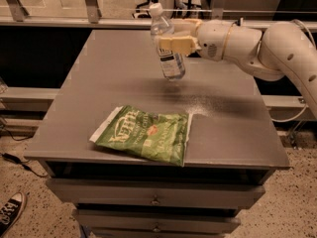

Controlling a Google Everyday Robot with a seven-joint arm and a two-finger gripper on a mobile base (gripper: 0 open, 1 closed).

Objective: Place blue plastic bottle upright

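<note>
The blue plastic bottle (167, 47) is a small clear bottle with a white cap and a pale label. It is held nearly upright, cap tilted slightly to the left, over the far middle of the grey table (99, 93). My gripper (174, 41) reaches in from the right and is shut on the bottle's middle, its tan fingers (177, 44) across the label. The bottle's base is close to the tabletop; whether it touches the surface cannot be told.
A green snack bag (144, 134) lies flat near the table's front edge. My white arm (257, 46) spans the table's back right. A railing runs behind the table. Drawers sit below the tabletop. A shoe (11, 211) is on the floor at the left.
</note>
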